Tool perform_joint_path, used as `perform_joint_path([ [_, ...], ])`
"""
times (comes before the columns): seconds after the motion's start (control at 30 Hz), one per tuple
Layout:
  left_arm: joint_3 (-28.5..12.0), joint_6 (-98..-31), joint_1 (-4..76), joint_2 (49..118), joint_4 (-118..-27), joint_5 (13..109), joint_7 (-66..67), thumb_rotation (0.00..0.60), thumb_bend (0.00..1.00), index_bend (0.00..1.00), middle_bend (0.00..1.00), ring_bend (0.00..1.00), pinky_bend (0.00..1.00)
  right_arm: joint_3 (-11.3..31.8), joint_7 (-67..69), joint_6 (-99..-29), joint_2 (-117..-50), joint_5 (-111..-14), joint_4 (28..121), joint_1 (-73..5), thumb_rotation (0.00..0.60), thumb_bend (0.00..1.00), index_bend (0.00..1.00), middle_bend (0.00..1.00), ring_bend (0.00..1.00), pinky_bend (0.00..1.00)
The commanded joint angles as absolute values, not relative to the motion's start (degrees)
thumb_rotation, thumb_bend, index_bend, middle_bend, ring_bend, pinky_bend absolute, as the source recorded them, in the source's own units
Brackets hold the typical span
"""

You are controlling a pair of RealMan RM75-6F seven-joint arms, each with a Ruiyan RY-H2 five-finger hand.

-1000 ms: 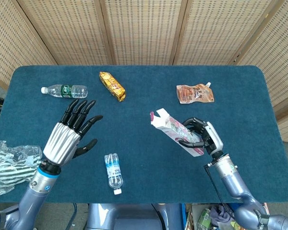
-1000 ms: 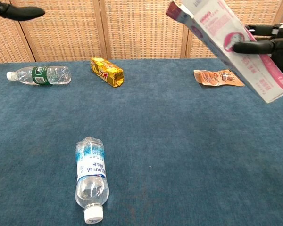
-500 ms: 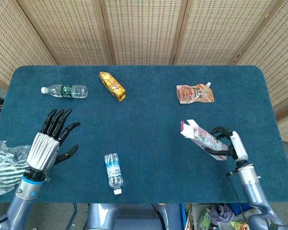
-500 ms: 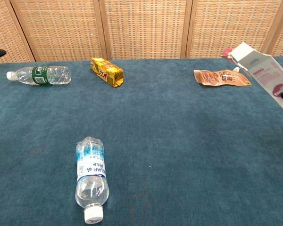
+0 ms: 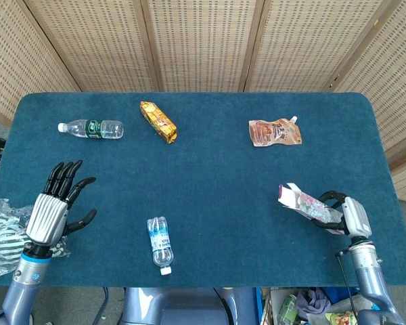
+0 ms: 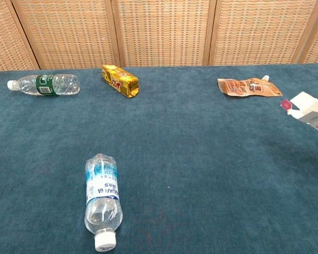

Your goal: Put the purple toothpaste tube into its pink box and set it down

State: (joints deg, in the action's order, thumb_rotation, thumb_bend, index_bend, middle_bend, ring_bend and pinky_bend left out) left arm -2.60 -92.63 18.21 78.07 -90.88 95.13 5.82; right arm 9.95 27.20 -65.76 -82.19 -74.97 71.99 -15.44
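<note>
The pink and white toothpaste box [image 5: 307, 206] lies low over the blue table at the right, its open flap end pointing left; the chest view shows only that flap end [image 6: 309, 110] at the right edge. My right hand [image 5: 345, 215] grips the box's right end, fingers wrapped around it. The purple tube itself does not show. At the left edge my left hand [image 5: 54, 206] hovers with its fingers spread and nothing in it.
A small water bottle [image 5: 160, 244] lies front centre, a green-label bottle [image 5: 91, 128] back left, a yellow snack bar [image 5: 158, 121] behind centre, a brown pouch [image 5: 275, 132] back right. A striped plastic bag [image 5: 7, 229] sits at the table's [image 5: 210, 169] left front edge.
My right hand has carried the box rightward and down toward the table, tilting it flatter. My left hand has drawn back to the left front edge, still spread.
</note>
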Motion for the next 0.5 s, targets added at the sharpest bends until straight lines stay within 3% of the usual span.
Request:
perform_joint_path([
  [0.03, -2.33, -93.06, 17.3, 78.62, -90.21, 94.88, 6.12, 0.6, 0.26, 0.22, 0.0, 0.0, 0.0, 8.5, 21.08, -65.89, -84.55, -73.69, 69.16, -15.05, 0.6, 0.0, 0.54, 0.46, 0.34, 0.45],
  [0.17, -1.93, -93.93, 15.97, 79.49, -89.69, 94.77, 4.9, 0.6, 0.26, 0.22, 0.0, 0.0, 0.0, 7.87, 24.9, -62.36, -84.67, -73.22, 70.94, -15.25, 0.6, 0.0, 0.53, 0.39, 0.3, 0.39],
  [0.27, -1.89, -94.23, 15.49, 79.77, -89.36, 94.85, 4.55, 0.6, 0.26, 0.22, 0.0, 0.0, 0.0, 7.2, 28.56, -60.69, -83.78, -74.59, 71.8, -15.58, 0.6, 0.0, 0.48, 0.26, 0.15, 0.26],
  [0.33, -1.88, -94.32, 15.13, 79.94, -89.06, 94.78, 4.52, 0.6, 0.26, 0.22, 0.0, 0.0, 0.0, 6.59, 29.19, -60.33, -83.6, -75.77, 71.4, -15.82, 0.6, 0.0, 0.4, 0.15, 0.05, 0.16],
  [0.5, -1.67, -94.38, 14.45, 79.99, -88.78, 94.74, 4.25, 0.6, 0.26, 0.21, 0.0, 0.0, 0.0, 5.66, 29.28, -59.95, -83.55, -77.4, 71.36, -16.25, 0.6, 0.0, 0.19, 0.0, 0.0, 0.01],
])
